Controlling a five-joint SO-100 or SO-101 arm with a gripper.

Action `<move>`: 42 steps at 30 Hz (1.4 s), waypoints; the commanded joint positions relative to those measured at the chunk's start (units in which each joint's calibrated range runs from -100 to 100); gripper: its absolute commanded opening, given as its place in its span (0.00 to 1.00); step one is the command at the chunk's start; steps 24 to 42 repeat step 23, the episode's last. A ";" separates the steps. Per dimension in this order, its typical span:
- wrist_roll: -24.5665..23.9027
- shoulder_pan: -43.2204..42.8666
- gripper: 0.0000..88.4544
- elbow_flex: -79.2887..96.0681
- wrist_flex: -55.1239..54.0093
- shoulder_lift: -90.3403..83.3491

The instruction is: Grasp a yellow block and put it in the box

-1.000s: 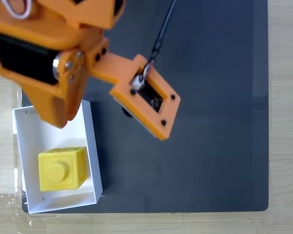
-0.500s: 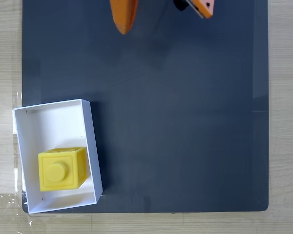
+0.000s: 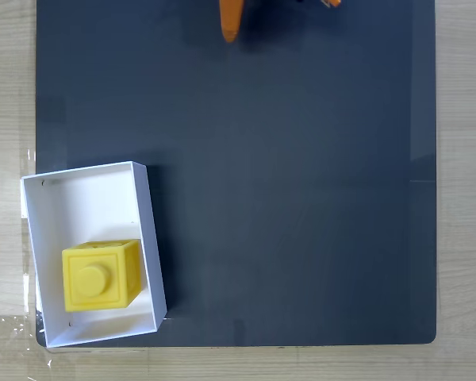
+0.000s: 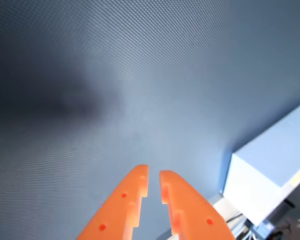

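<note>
Yellow block (image 3: 100, 275): one item, lower left of the fixed view, seated inside the box (image 3: 79, 190). Stud face up; it occupies the lower half of the box floor, with bare white floor above it. Its lower left corner sits close to the box wall (contact cannot be confirmed).

Box: one item, white, shallow, thin-walled, tilted slightly off the frame's axes. It straddles the left edge of the dark mat (image 3: 301, 198), partly on the mat and partly on the pale wooden tabletop (image 3: 8, 95). A strip of clear tape (image 3: 8, 324) lies on the wood at the box's lower left corner.

Mat: dark grey, finely textured, covering most of the fixed view; its centre and right side are bare. Nothing lies between the box and the top of the frame.

Gripper (image 4: 153, 176): orange, two fingers rising from the bottom edge of the wrist view, tips nearly together with a narrow slit between them, nothing held. It hangs over bare mat. In the fixed view an orange finger (image 3: 231, 19) pokes in at the top edge, centre, well apart from the box and block.

Pale blue-white slab (image 4: 270, 170): lower right of the wrist view, a raised edge beside the mat (identity cannot be told).
</note>
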 commanded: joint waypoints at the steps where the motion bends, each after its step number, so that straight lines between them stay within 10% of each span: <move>1: -0.11 0.39 0.03 -0.19 0.65 -0.25; 42: -0.06 0.22 0.03 -0.19 0.65 -0.25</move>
